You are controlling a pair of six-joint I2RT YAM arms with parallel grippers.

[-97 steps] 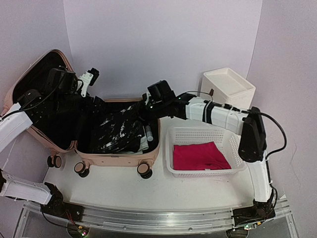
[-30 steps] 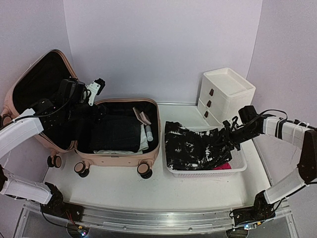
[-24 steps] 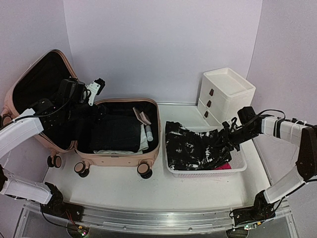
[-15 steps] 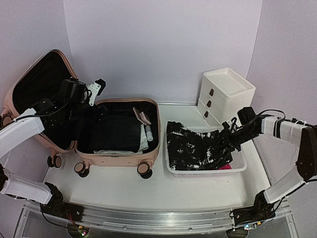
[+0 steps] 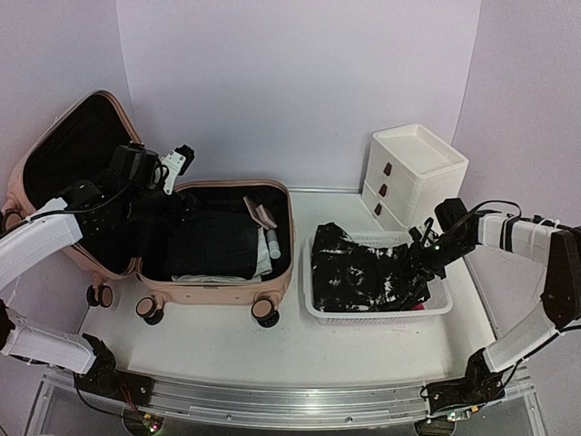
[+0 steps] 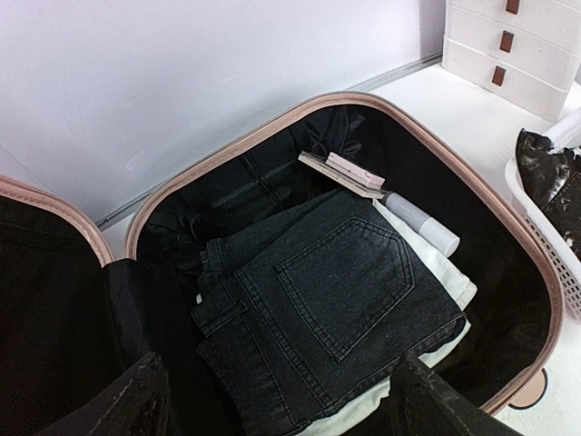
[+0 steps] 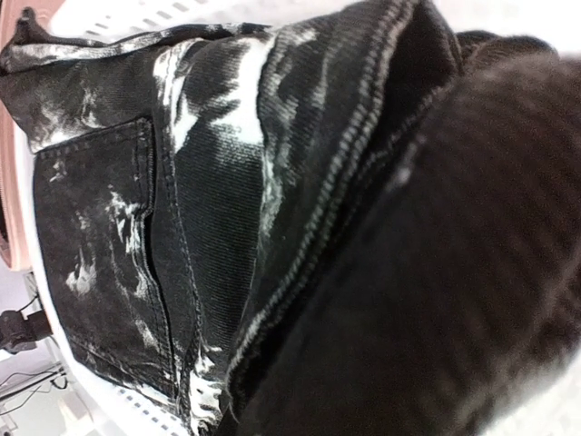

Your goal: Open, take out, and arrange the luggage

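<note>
While the luggage (image 5: 213, 291) lies open on the left half of the worktop (image 5: 272, 350), its lid propped up at the left edge, the left end effector (image 5: 179, 162) hangs over the hinge side with its jaws spread wide, holding nothing. Folded dark jeans (image 5: 213, 243) sit on white cloth in the lower shell, with a white tube (image 5: 273, 243) beside them along the right wall. Over on the right side, the right end effector (image 5: 419, 257) is pinched narrow on black-and-white jeans (image 5: 359, 272) heaped in the white basket (image 5: 381, 313). A white drawer unit (image 5: 418, 168) stands at the far right corner.
</note>
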